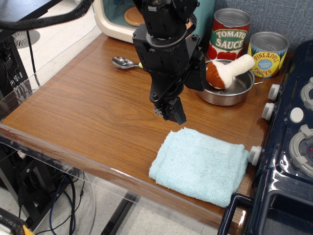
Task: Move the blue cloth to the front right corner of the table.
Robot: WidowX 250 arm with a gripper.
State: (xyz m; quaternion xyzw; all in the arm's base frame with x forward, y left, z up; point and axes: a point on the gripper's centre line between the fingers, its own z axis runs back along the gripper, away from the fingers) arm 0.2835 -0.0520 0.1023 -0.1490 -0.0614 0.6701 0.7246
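My end effector (172, 111) hangs clenched and empty just above the far-left corner of the blue cloth (199, 164), which lies flat at the counter's (83, 107) front right edge, its long axis running left-right, toward the stove (288, 147).

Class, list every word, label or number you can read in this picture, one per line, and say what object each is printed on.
"TOMATO SAUCE" – on the red can at the back of the table.
"PINEAPPLE" – on the yellow and blue can beside it; a further word under it is cut off by the blue circle.
Small print in the blue circle on the pineapple can – too small to read.
No text shows on the blue cloth, pot, spoon or stove.
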